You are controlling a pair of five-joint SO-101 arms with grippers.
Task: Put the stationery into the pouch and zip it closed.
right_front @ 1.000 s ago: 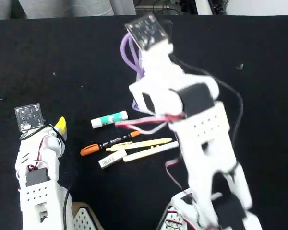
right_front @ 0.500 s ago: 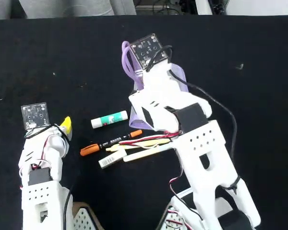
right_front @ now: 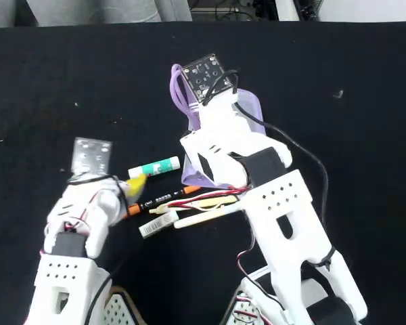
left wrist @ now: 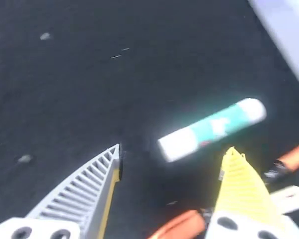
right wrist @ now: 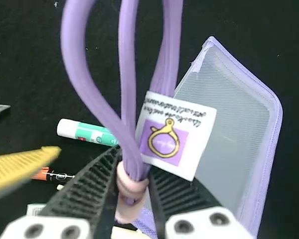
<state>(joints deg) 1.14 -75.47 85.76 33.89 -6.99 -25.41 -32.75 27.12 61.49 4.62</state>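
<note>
pouch [right wrist: 229, 139], lilac with a clear front, on black tabletop [right_front: 365, 135], at twelve o'clock from the pens. right hand [right wrist: 132, 160]: clamped tight on the pouch's purple cord [right wrist: 124, 99], paper tag [right wrist: 174, 132] just beside. left hand [left wrist: 174, 148]: fingers spread wide, gripping nothing, poised over glue stick [left wrist: 212, 129]. orange marker [right_front: 159, 198] and pale pens [right_front: 203, 217] lie at six o'clock of the glue stick.

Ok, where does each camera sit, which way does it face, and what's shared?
High view: fixed above the table, facing down on left arm, right arm, pouch, glue stick, pens.
Left wrist view: on the left arm, looking past the open left gripper to the glue stick.
Right wrist view: on the right arm, looking past the right gripper, shut on the pouch's strap.
Shared: glue stick, in all three.
</note>
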